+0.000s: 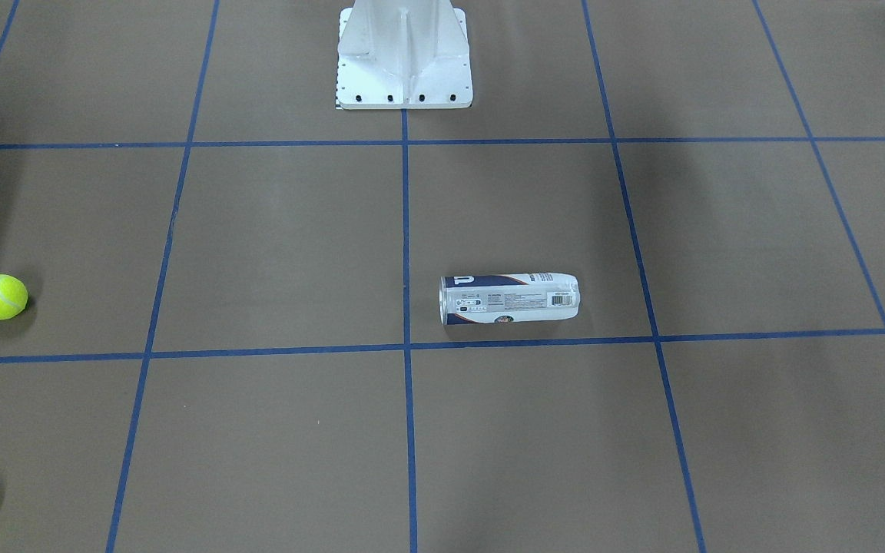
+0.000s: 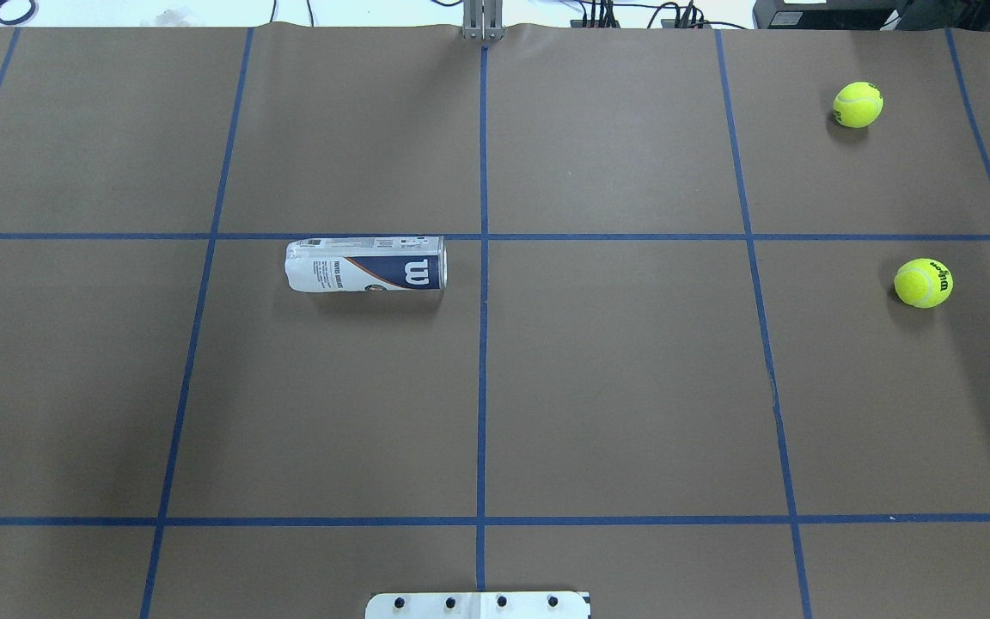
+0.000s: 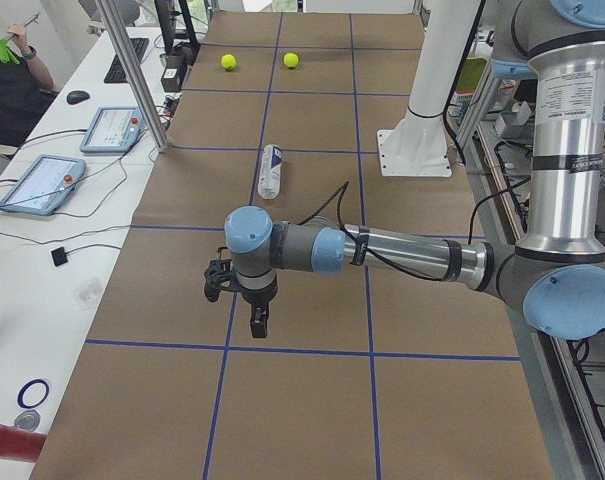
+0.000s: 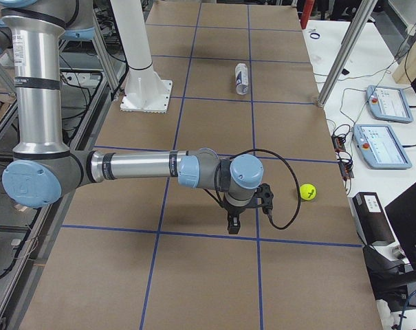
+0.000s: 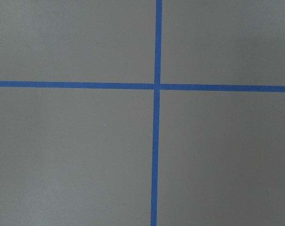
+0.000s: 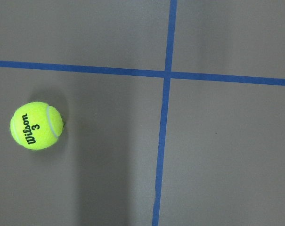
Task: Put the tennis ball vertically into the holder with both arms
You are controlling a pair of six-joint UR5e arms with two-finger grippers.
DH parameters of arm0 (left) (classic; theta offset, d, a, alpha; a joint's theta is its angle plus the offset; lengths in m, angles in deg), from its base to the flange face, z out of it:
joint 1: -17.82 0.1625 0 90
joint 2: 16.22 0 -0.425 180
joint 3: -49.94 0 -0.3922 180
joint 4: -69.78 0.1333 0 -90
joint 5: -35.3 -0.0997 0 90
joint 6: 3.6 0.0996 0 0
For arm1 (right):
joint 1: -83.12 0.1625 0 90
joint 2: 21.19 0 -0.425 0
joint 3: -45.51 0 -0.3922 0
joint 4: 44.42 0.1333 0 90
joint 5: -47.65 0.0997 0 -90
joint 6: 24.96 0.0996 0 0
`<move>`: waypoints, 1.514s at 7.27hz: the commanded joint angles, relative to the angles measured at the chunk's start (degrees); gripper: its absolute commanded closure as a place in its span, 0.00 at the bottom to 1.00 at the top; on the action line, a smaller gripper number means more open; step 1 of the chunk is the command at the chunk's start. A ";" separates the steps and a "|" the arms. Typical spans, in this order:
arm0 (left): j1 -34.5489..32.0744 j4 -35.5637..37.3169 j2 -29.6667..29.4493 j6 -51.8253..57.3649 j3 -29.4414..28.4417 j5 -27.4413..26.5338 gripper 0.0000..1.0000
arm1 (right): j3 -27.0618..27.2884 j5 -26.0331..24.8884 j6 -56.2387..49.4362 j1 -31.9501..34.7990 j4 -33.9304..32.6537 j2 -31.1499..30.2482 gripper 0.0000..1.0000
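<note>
The clear plastic cylindrical can (image 2: 365, 264) wears a navy-and-white label with a white "W" and a black barcode. One fuzzy yellow-green tennis ball (image 2: 923, 283) and a second yellow-green ball (image 2: 858, 104) carry black lettering. Blue tape lines grid the brown paper tabletop (image 2: 632, 387). The tubular left arm (image 3: 402, 255) and right arm (image 4: 139, 166) are silver-grey with light blue joint caps.

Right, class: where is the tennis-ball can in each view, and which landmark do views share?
Front-facing: can right of centre.
Overhead: can left of centre.
Exterior left: can upper middle.
Exterior right: can near top.
Left wrist: not in it.
Right wrist: not in it.
Landmark: white pedestal, in the four exterior views.
</note>
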State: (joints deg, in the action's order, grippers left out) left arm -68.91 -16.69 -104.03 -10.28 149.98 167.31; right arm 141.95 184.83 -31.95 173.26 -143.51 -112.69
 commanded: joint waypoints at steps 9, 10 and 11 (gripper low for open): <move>3.64 14.12 -24.02 -0.70 0.32 -0.09 0.00 | -0.03 0.10 0.04 0.03 0.05 0.71 0.00; 7.58 13.96 -26.60 -0.61 0.85 0.35 0.00 | -0.12 0.10 0.04 0.03 0.05 0.71 0.00; 12.67 14.14 -30.80 -0.70 0.60 0.61 0.00 | -0.29 0.10 0.22 0.03 0.05 0.62 0.00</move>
State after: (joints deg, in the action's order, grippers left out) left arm -61.67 -3.23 -129.83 -10.94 150.44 167.56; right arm 141.84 184.93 -31.87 173.29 -143.47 -112.01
